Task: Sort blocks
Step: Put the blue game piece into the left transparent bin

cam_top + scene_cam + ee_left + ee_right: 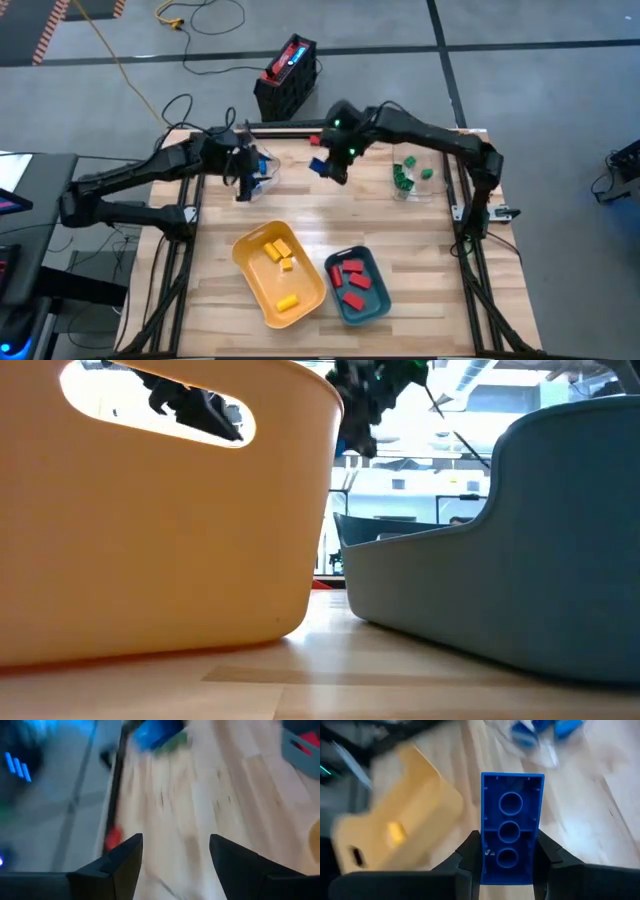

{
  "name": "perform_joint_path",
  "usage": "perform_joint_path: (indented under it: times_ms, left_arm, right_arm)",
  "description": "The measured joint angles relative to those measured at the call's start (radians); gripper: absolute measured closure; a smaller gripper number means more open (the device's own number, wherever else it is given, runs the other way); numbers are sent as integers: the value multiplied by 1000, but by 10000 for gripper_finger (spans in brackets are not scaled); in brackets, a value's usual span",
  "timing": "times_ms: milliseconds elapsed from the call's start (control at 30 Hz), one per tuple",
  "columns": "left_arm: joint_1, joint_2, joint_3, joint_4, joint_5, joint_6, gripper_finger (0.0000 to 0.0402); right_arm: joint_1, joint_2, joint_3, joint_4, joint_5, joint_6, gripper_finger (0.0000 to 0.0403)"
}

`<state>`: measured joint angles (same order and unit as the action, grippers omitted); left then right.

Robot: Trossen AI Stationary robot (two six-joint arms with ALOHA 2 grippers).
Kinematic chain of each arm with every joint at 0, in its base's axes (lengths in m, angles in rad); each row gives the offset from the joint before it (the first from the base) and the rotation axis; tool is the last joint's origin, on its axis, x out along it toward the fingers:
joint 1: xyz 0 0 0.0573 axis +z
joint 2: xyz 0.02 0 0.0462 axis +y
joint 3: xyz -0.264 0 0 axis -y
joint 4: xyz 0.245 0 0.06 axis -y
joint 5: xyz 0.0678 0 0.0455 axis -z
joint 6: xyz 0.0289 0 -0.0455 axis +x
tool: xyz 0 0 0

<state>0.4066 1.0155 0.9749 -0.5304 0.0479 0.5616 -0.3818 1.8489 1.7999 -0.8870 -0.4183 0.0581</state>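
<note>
My right gripper (335, 165) hangs over the far middle of the table, shut on a blue block (511, 815) whose hollow underside faces the wrist camera. My left gripper (245, 182) stands open and holds nothing (175, 840), beside a clear container (264, 172) with blue blocks. Green blocks (408, 175) lie in a second clear container at the far right. Yellow blocks (280, 255) lie in the yellow tray (250, 262), and red blocks (352, 275) in the teal tray (378, 300). A single red block (315, 140) lies at the far edge. My right gripper pinches the blue block by its two long sides (484, 851), between the two fingers, near one end. The fingers (547, 855) lie along the block and slant down toward the table's left. The rest of the block sticks out past the fingertips, lifted clear of the table.
The yellow tray (160, 510) and the teal tray (500, 560) stand side by side at the near middle. Bare wood lies between the trays and the containers. A black crate (287, 75) stands on the floor beyond the far edge.
</note>
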Motion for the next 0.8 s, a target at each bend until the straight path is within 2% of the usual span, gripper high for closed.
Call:
perform_joint_path:
  times_ms: [133,233,400,500,800]
  left_arm:
    - [-64,29,0,182,13,210,178]
    - [-85,60,0,305,-12,220,178]
    - [-116,80,0,466,4,262,178]
    - [-134,80,0,483,18,299,178]
    - [-197,99,1,502,78,261,178]
  right_arm:
    - [-9,7,77,29,-91,89,289]
    - [-7,3,99,57,-174,110,288]
    - [3,6,120,12,-335,129,287]
    - [14,5,122,-23,-346,129,286]
    - [63,6,121,2,-358,165,286]
